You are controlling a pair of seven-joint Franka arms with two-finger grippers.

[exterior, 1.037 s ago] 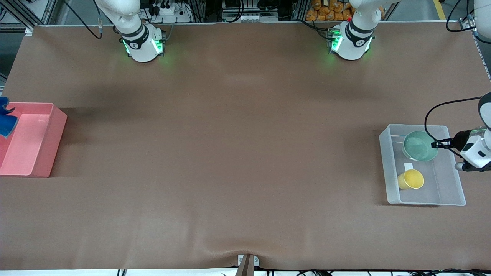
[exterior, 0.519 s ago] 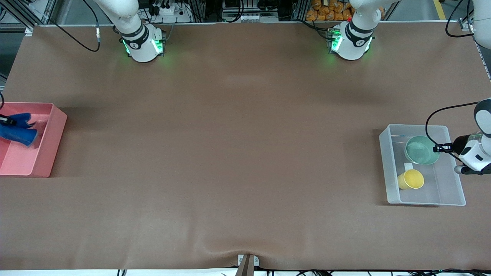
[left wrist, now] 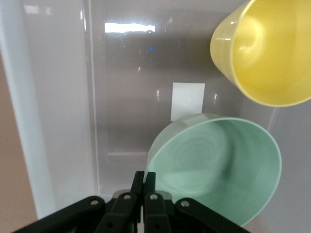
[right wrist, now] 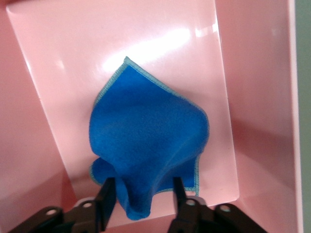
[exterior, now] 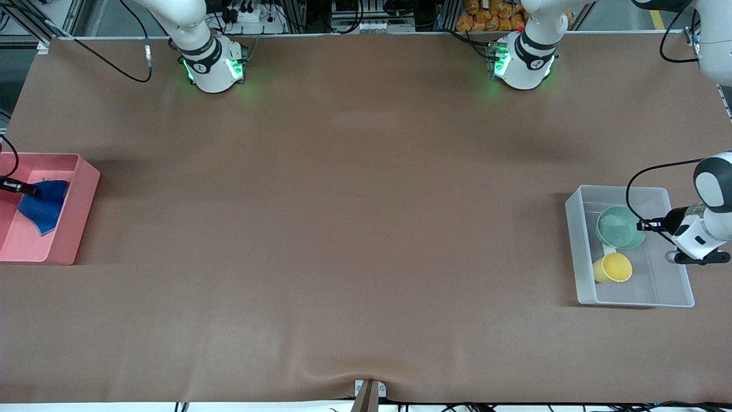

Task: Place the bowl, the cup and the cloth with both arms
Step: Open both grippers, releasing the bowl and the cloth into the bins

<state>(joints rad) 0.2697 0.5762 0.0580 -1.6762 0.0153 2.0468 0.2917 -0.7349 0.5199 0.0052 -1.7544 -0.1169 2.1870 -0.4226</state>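
Since a second ago the right gripper [right wrist: 141, 196], jaws now spread, has dropped the wrinkly royal-blue cloth [exterior: 43, 205] into the pink plastic bin [exterior: 80, 220], while the left gripper [left wrist: 144, 187], jaws pinching the glossy mint-green bowl [exterior: 619, 227], has lowered it into the clear plastic bin [exterior: 580, 252] beside the yellow cup [exterior: 613, 268].

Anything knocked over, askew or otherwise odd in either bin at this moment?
Yes. The yellow cup stands upright in the clear bin, mouth facing up. The bowl is tilted, pinched at its rim by the left gripper. The cloth lies bunched beneath the right gripper fingers in the pink bin.
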